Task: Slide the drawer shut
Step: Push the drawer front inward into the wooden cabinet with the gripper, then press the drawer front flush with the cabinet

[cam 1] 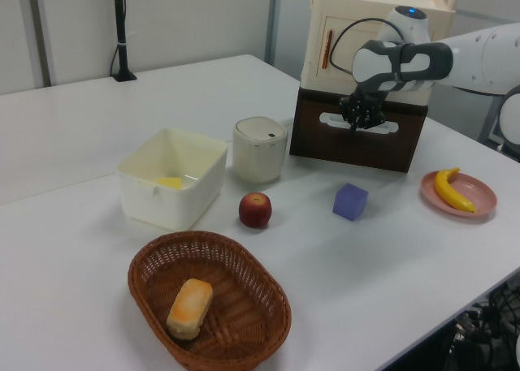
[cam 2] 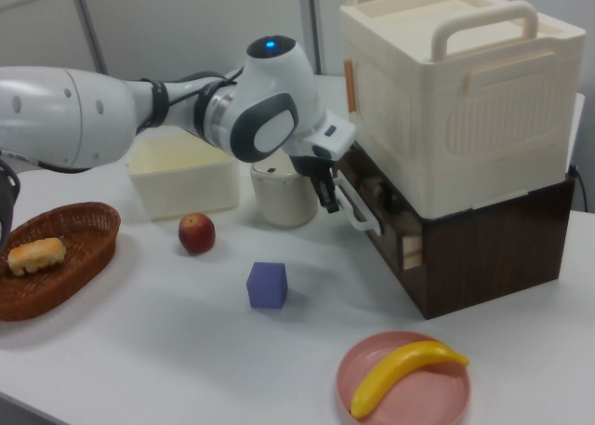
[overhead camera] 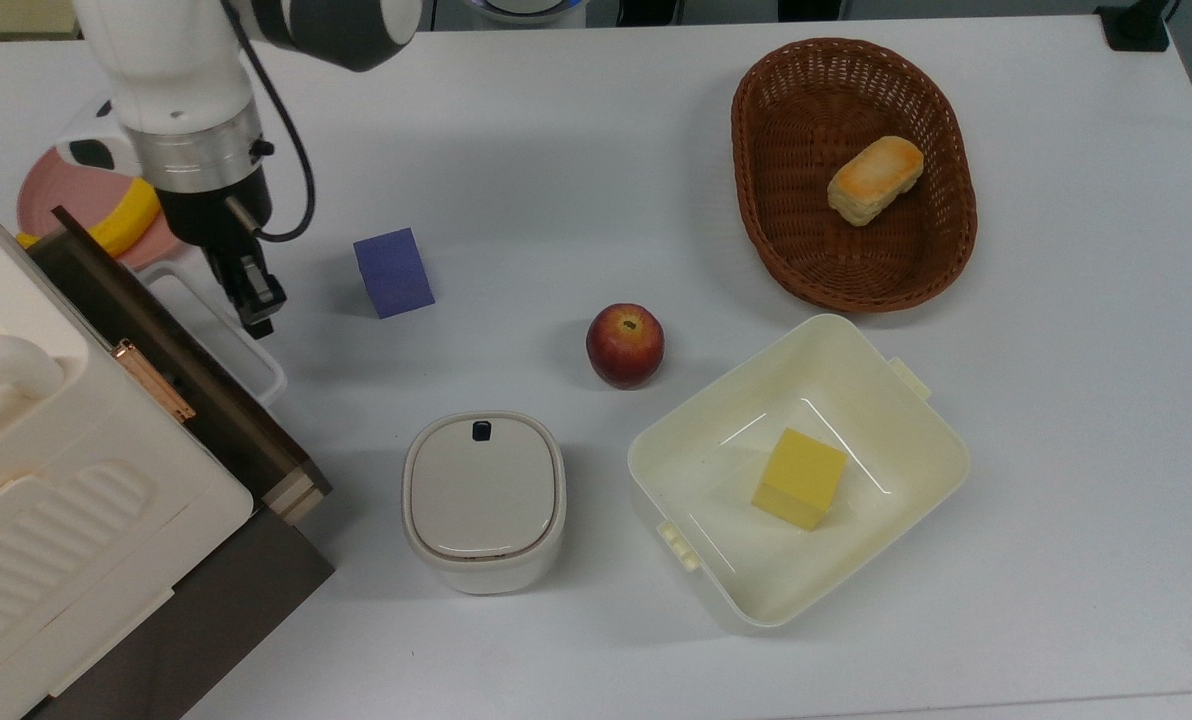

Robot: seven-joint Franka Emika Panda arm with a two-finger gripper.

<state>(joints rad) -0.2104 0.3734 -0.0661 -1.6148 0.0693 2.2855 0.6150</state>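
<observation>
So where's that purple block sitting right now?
In the top view the purple block sits on the white table, just right of the tool and up-left of the apple.

Dark wood-grain drawer [overhead camera: 211, 400], woven wicker basket [overhead camera: 941, 245], matt white table [overhead camera: 556, 140]

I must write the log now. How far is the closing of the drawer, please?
Nearly done. In the top view the drawer is almost fully inside the cabinet; a thin wooden edge shows at its corner. The gripper is at the white handle, on the front panel. What is left is the last short push until the front sits flush.
</observation>
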